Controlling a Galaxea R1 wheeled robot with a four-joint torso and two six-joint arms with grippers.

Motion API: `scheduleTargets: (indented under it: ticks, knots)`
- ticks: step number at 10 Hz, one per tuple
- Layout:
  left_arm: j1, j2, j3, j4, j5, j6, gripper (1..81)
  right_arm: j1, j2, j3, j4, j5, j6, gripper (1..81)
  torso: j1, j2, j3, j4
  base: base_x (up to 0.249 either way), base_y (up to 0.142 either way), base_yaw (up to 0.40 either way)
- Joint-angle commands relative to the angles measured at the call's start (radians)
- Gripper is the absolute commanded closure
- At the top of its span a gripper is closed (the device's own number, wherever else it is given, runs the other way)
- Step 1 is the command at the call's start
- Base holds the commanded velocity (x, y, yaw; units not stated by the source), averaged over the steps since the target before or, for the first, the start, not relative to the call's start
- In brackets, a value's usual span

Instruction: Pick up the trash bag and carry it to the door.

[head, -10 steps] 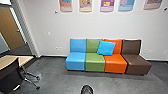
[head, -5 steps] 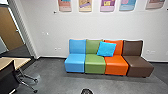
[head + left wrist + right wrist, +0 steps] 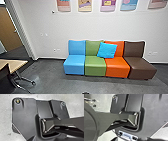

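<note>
Grippers, left and right: whether apart, together or clamped on anything, I can't tell. The trash bag's position, can't tell that either. Over on the left of the head view, a brown wooden door (image 3: 8, 33) stands beyond the pale frame! Straight ahead, against the white wall (image 3: 60, 28), a row of padded seats, light blue (image 3: 74, 65), green (image 3: 95, 68), orange (image 3: 117, 68) and brown (image 3: 141, 67), with a bright blue square cushion (image 3: 107, 50) leaning on the green and orange backrests.

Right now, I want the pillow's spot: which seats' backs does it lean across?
The green seat and orange seat, the middle two; the pillow overlaps both backs.
</note>
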Motion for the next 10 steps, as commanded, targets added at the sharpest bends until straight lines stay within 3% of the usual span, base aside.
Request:
scheduleTargets:
  ticks: [1,7,10]
  knots:
    - [-0.034,-0.003,0.008,-0.001,0.054,0.002,1.0,0.036,-0.005,0.014,0.005,-0.067,-0.006,1.0,0.0,0.0,0.0,0.0,0.163,0.0,0.0]
    - [-0.035,-0.004,0.011,-0.001,0.052,0.0,1.0,0.036,-0.005,0.011,0.003,-0.067,-0.006,1.0,0.0,0.0,0.0,0.0,0.13,0.0,0.0]
    - [-0.032,-0.006,0.011,-0.001,0.052,0.0,1.0,0.034,-0.006,0.017,0.003,-0.069,-0.006,1.0,0.001,0.0,0.0,0.0,0.028,0.0,0.0]
